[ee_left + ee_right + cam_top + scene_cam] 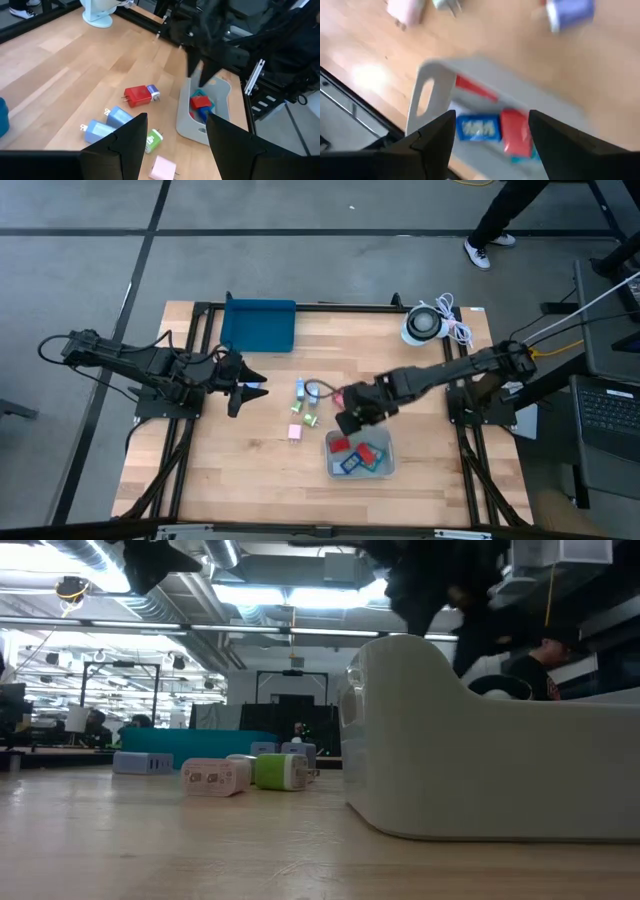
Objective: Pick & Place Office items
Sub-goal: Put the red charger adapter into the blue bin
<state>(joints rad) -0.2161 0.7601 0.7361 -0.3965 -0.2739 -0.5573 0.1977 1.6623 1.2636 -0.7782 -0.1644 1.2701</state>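
Several office items lie loose at mid-table: two light blue pieces (pixel 107 123), a red one (pixel 136 95) with a small blue one (pixel 153 91) beside it, two green ones (pixel 154 140) and a pink one (pixel 163 167). More red (pixel 515 132) and blue (pixel 477 127) pieces lie in a grey tray (pixel 386 467). My right gripper (pixel 348 420) hangs open over the tray's far left corner, touching nothing. My left gripper (pixel 255 387) is open, raised left of the loose pieces.
A dark blue tray (pixel 258 325) sits at the far edge, left of centre. A white coiled cable with its round holder (pixel 430 323) is at the far right corner. A laptop (pixel 610 410) stands off the table's right side. A person's legs (pixel 500 220) show beyond the table.
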